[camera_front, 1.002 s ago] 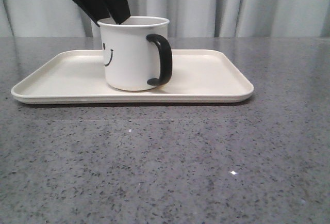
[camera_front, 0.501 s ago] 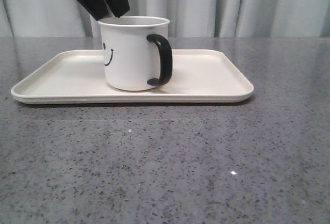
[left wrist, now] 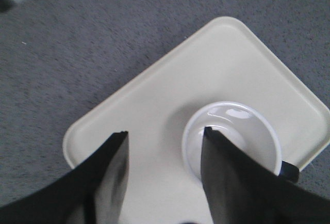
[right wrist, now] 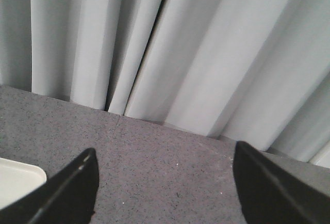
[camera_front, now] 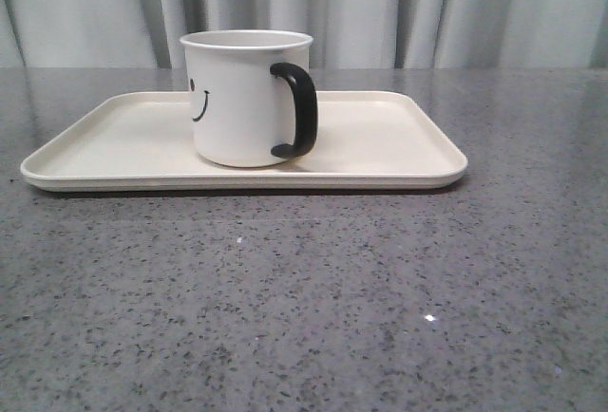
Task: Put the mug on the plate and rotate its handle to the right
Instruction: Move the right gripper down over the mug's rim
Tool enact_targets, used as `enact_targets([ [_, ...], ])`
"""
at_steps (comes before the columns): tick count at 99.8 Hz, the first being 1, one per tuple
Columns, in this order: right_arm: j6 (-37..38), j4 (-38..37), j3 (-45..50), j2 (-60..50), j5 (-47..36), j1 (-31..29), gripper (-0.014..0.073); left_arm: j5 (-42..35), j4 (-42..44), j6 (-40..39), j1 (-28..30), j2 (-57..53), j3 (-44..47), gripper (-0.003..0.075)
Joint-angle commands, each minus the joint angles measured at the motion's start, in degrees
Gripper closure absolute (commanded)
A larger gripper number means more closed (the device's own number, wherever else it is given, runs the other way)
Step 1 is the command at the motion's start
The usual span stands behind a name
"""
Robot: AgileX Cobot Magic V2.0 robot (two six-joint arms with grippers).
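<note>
From the front, the mug (camera_front: 246, 99) stands upright on the plate (camera_front: 380, 146), left of its middle, handle (camera_front: 297, 108) turned right. The plate lies on a grey speckled bench (camera_front: 313, 298) before pale curtains (camera_front: 427, 9).

The left wrist view shows the left gripper (left wrist: 165, 133) spread wide above the mug, holding nothing.

The right wrist view shows the right gripper (right wrist: 164, 164) also spread, empty, near the bench's far edge.

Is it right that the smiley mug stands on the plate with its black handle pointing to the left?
Not quite. The mug does stand on the plate, but its black handle points to the right, as the front view shows.
</note>
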Motion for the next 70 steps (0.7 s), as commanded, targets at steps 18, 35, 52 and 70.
enact_targets([
  [18, -0.4, -1.2, -1.7, -0.1, -4.1, 0.0, 0.0052, 0.4, 12.0, -1.8, -0.4, -11.4, -2.4, 0.045],
  [35, -0.4, -1.2, -1.7, -0.1, -4.1, 0.0, 0.0052, 0.4, 19.8, -5.0, -0.4, -16.6, -2.4, 0.0562],
  [52, -0.4, -0.5, -1.7, 0.1, -5.1, 0.0, 0.0052, 0.4, 24.5, -7.8, -0.4, -20.8, -2.4, 0.0687],
  [70, -1.3, 5.3, -3.9, 3.6, -5.9, 1.8, 0.0052, 0.4, 25.9, -7.8, -0.4, -23.4, -2.4, 0.074],
])
